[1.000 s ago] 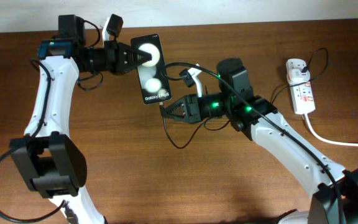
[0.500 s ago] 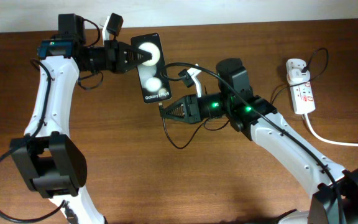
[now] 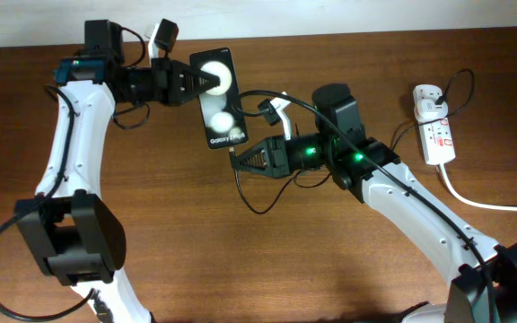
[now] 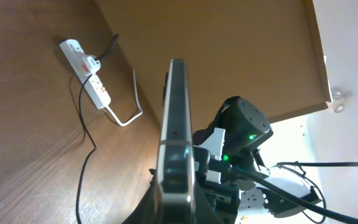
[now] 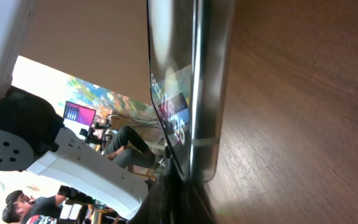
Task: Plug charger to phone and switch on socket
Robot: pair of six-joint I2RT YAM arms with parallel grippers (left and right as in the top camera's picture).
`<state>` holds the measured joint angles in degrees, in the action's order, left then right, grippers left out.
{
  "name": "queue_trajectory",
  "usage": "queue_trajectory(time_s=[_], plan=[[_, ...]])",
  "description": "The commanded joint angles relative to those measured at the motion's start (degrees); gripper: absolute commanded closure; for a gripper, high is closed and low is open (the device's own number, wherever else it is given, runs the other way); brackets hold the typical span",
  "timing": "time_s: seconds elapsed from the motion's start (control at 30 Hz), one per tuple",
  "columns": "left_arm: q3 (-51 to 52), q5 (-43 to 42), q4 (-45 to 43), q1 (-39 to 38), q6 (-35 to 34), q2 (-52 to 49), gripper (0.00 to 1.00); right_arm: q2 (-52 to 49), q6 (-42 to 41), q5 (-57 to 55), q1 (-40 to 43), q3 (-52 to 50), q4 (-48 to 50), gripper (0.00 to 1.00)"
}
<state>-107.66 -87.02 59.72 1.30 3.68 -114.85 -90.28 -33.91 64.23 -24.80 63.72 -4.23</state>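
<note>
The black phone (image 3: 221,100) with two white round shapes is held off the table by its top end in my left gripper (image 3: 203,81), which is shut on it. In the left wrist view the phone (image 4: 176,112) stands edge-on between the fingers (image 4: 176,190). My right gripper (image 3: 238,158) is at the phone's bottom end, shut on the charger plug; the thin black cable (image 3: 243,196) loops down from it. In the right wrist view the fingers (image 5: 188,196) are just short of the phone's bottom edge (image 5: 194,93); the plug tip is hidden. The white socket (image 3: 437,133) lies far right.
A white adapter (image 3: 427,99) sits in the socket's far end, and a thick white cord (image 3: 483,203) runs off to the right edge. The socket also shows in the left wrist view (image 4: 92,81). Bare wooden table lies in front of both arms.
</note>
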Motion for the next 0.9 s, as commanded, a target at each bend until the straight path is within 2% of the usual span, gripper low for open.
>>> queue_trajectory(time_s=[0.0,0.5,0.87], plan=[[0.04,-2.58,-0.15,-0.57,0.28,1.4,1.0,-0.22,0.39,1.11,-0.35,-0.2,0.24,0.96],[0.04,-2.6,-0.15,-0.57,0.28,1.4,1.0,-0.22,-1.46,-0.33,-0.2,-0.2,3.21,0.96],[0.04,-3.17,-0.35,1.38,0.0,1.4,1.0,-0.22,-1.75,0.07,-0.2,-0.2,1.09,0.96]])
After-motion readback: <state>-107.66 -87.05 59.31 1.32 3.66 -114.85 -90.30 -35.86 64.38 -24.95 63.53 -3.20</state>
